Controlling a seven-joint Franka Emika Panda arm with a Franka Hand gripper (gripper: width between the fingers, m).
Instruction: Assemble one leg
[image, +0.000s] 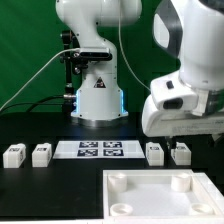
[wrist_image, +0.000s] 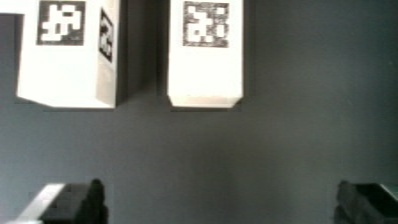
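Four small white legs with marker tags lie in a row on the black table: two at the exterior view's left and two at its right. My gripper hangs just above the right pair. In the wrist view two legs lie side by side with their tags facing up, a little ahead of my gripper. Its dark fingertips stand wide apart with only bare table between them. The gripper is open and empty.
The marker board lies between the two pairs of legs. The large white square tray-like piece with round corner sockets lies at the front right. The arm's white base stands at the back, with cables beside it.
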